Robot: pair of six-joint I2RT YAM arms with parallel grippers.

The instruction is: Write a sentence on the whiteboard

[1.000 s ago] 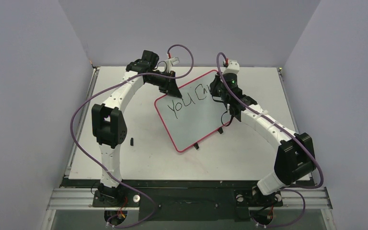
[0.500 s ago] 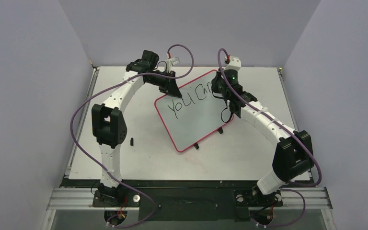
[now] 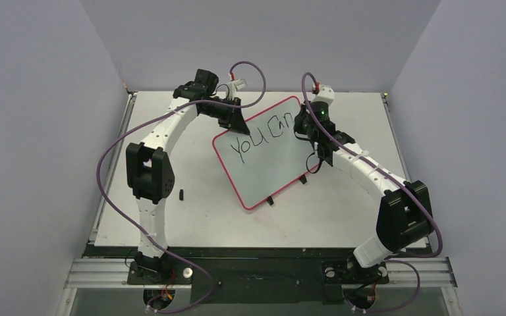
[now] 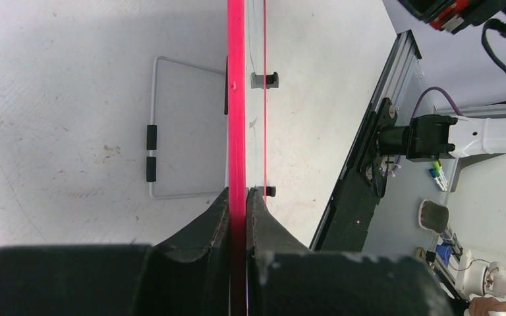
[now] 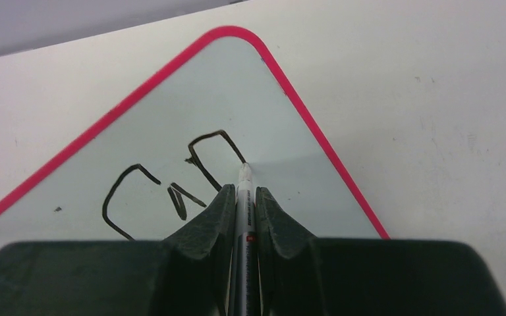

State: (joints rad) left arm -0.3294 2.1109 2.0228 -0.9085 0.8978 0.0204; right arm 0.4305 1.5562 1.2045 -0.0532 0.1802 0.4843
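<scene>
The whiteboard (image 3: 270, 168) lies tilted on the table, white with a thin red rim. Black letters of the sentence (image 3: 258, 136) run along its upper edge and read "YOU CAN"; there is no second line. My left gripper (image 3: 236, 122) is shut on the board's upper left rim, and the left wrist view shows the red rim (image 4: 236, 99) pinched between my left fingers (image 4: 237, 195). My right gripper (image 3: 303, 129) is shut on a marker (image 5: 244, 197). The marker's tip touches the board (image 5: 237, 85) at the end of the last letter (image 5: 211, 155).
Two black clips (image 4: 264, 79) sit on the board's far edge in the left wrist view, and a wire stand (image 4: 153, 131) lies on its other side. A small black cap (image 3: 182, 193) lies on the table left of the board. The table's right rail (image 4: 369, 151) is near.
My right gripper has moved right along the board's upper edge with the marker, and the last letter has grown. The left gripper and the board have not moved.
</scene>
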